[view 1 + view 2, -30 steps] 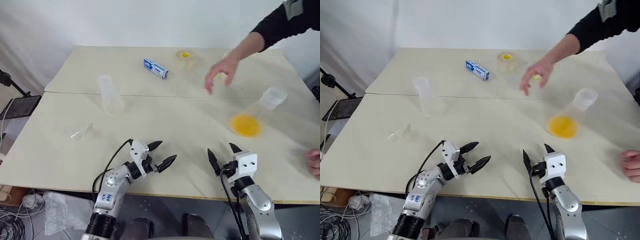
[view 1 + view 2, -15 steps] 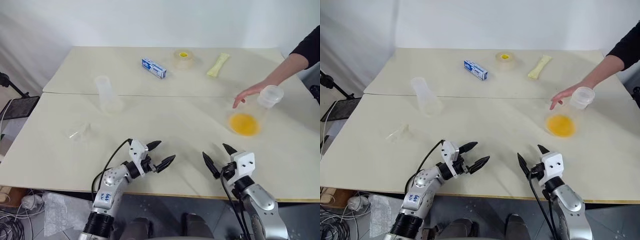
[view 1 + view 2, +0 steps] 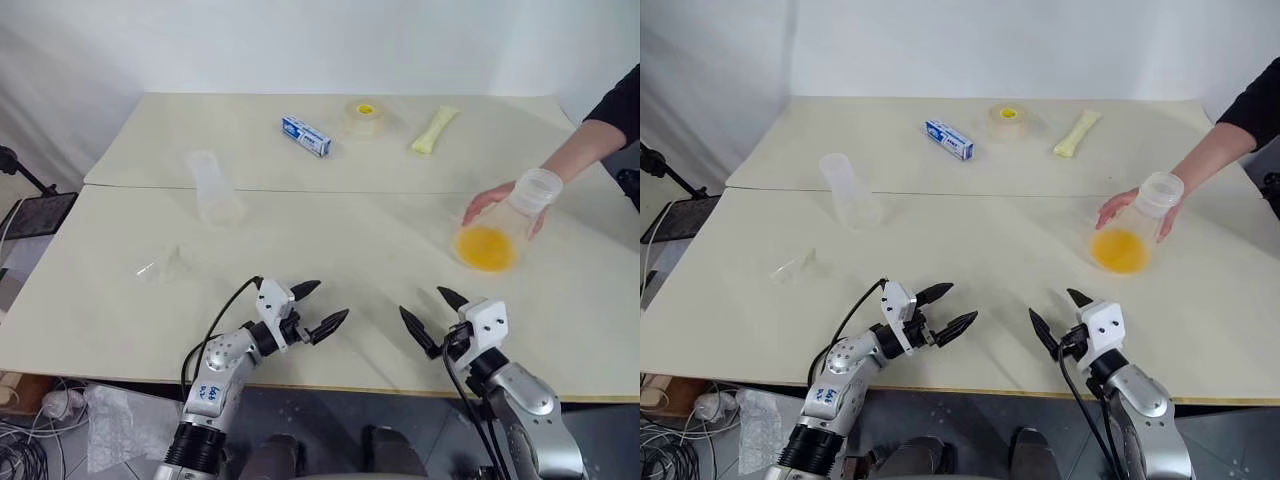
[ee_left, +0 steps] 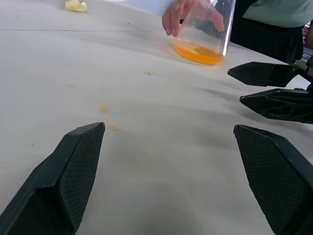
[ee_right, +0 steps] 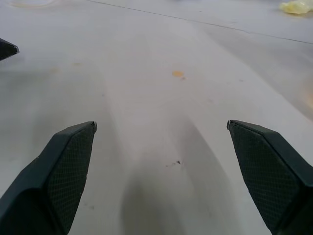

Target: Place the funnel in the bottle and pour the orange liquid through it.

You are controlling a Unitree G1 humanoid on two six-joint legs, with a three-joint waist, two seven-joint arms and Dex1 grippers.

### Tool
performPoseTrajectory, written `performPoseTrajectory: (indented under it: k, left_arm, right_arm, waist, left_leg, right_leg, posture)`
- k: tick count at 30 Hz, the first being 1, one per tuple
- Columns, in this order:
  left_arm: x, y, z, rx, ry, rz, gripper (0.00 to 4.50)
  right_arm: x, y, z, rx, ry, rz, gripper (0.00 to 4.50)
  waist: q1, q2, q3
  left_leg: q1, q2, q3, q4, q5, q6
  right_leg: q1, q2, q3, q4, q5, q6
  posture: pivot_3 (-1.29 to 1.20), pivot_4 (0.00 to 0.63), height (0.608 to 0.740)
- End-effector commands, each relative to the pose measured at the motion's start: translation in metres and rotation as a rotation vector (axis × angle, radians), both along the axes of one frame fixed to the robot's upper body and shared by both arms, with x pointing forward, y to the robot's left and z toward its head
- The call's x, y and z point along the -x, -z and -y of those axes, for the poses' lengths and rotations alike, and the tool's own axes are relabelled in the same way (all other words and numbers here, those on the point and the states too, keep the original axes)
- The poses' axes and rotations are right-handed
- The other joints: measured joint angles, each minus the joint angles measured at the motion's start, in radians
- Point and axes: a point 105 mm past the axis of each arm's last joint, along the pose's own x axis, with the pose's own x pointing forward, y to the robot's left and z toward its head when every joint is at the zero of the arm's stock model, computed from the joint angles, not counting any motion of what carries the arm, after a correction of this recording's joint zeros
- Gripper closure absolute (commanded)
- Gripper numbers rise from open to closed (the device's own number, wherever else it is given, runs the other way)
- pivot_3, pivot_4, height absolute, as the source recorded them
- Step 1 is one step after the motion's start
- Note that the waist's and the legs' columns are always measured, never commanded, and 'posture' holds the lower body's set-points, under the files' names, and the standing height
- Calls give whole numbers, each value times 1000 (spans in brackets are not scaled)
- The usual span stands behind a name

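Observation:
The clear bottle [image 3: 210, 188] stands upright at the table's left. Nearer me and further left, the small clear funnel [image 3: 165, 265] lies on the table. The orange liquid [image 3: 487, 248] pools in a round-based clear flask [image 3: 520, 215] at the right, and a person's hand [image 3: 497, 200] is wrapped round its body. My left gripper [image 3: 330, 302] and right gripper [image 3: 421, 303] hover low over the near edge, both open and empty, their tips turned toward each other. The left wrist view shows the flask [image 4: 203, 34] ahead and the right gripper's fingers [image 4: 266, 74].
A blue box [image 3: 307, 137], a tape roll [image 3: 365, 115] and a pale yellow packet [image 3: 434, 130] lie along the far side. The person's dark sleeve [image 3: 618, 100] reaches in from the right. A seam crosses the table [image 3: 330, 240] behind the bottle.
The person's hand swept from the far middle of the table to the flask and now holds its body. Another hand at the right edge is gone. My right gripper turned slightly left.

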Motion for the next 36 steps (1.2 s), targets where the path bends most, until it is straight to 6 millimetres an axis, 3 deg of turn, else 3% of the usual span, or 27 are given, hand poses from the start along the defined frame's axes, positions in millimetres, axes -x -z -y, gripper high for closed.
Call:
performPoseTrajectory:
  k: [1,17,36]
  left_arm:
    - [1,9,-6,-17,-18,-28,0]
    - [-1,7,-7,-23,-11,0,0]
    - [-5,-1,-39,-80,-69,-16,0]
  right_arm:
    - [0,-15,-5,-4,-33,52,25]
    - [3,-18,-6,6,-49,55,25]
    - [2,-34,-7,-42,-74,79,25]
  waist:
    - [0,0,0]
    - [0,0,0]
    - [-26,-2,2]
  left_leg:
    - [0,0,0,0,0,0]
    - [0,4,0,0,0,-3]
    - [0,14,1,0,0,-11]
  right_leg:
    - [0,0,0,0,0,0]
    - [0,2,0,0,0,0]
    - [-2,11,2,2,-2,-3]
  posture:
    - [0,150,740]
    - [0,150,740]
    - [0,150,740]
